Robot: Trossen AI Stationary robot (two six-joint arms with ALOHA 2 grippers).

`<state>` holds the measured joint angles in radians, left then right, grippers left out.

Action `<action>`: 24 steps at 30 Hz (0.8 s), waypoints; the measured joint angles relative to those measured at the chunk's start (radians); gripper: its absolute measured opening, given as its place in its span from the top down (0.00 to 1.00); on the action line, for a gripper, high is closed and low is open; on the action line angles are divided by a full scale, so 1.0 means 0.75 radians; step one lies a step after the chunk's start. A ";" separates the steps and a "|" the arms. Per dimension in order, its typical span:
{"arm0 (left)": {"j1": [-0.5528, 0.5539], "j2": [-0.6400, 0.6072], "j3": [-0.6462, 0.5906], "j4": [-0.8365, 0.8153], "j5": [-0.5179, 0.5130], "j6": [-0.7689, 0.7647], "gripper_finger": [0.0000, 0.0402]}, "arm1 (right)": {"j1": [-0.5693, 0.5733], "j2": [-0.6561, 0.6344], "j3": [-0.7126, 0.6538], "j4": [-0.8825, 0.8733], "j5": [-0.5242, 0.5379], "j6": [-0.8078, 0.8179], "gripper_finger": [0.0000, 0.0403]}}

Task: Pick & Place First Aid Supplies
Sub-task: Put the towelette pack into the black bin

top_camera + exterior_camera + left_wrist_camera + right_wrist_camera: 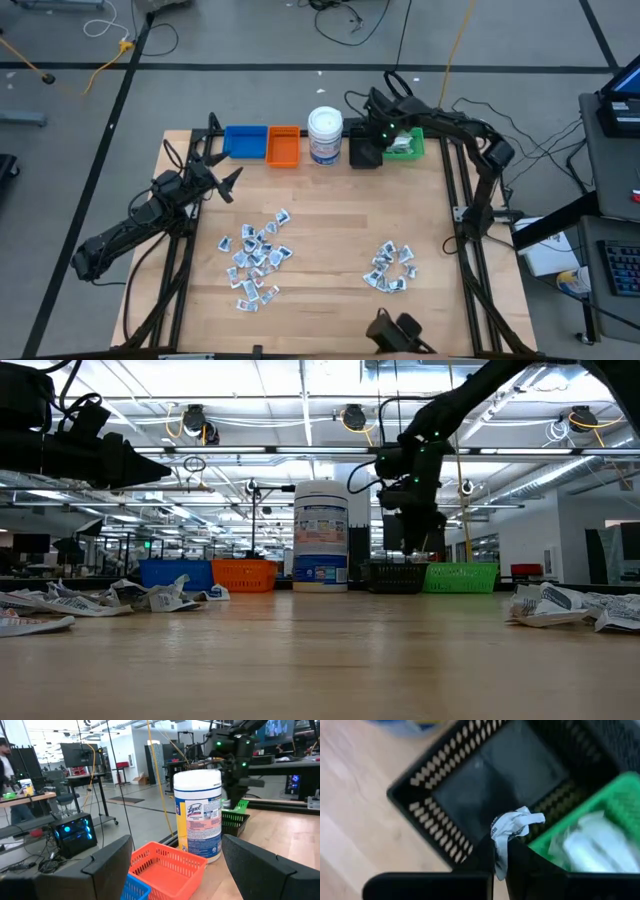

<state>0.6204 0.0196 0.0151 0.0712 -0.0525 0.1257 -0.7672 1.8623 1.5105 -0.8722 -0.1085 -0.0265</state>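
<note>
First aid packets lie on the table in two heaps, one left of centre [256, 258] and one to the right [391, 268]. My right gripper [501, 856] hangs over the black bin [485, 785] at the far edge, beside the green bin [605, 815], and is shut on one crumpled white packet [512, 830]. In the high view it [370, 135] stands above the black bin [364, 154]. My left gripper [226, 182] waits open at the table's left, pointing level toward the bins. My right gripper pinches the white packet by its upper end [501, 851] between the two fingers. The fingers slant steeply down from above. The packet's crumpled free end [522, 820] sticks out past the fingertips, lifted clear above the black bin.
Along the far edge stand a blue bin [245, 142], an orange bin [283, 146], a white jar with a blue label [325, 135], then the black and green [406, 145] bins. The green bin holds several packets. Bare wood lies between the two heaps.
</note>
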 joint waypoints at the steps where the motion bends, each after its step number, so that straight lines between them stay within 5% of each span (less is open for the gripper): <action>1: 0.000 0.000 0.000 0.000 0.000 0.000 0.23 | -0.002 0.014 0.014 0.018 -0.001 -0.010 0.98; 8: 0.000 -0.001 0.000 0.000 0.000 0.000 0.23 | -0.007 0.042 0.027 0.060 0.001 -0.063 0.93; 18: 0.000 -0.001 0.000 0.000 0.000 0.000 0.23 | -0.006 0.042 0.027 0.048 -0.001 -0.052 0.63; 24: 0.000 0.000 0.000 0.000 0.000 0.000 0.23 | -0.006 0.018 0.027 0.005 0.002 0.013 0.54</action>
<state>0.6201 0.0196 0.0153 0.0711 -0.0525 0.1257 -0.7719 1.8760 1.5311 -0.8683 -0.1074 -0.0164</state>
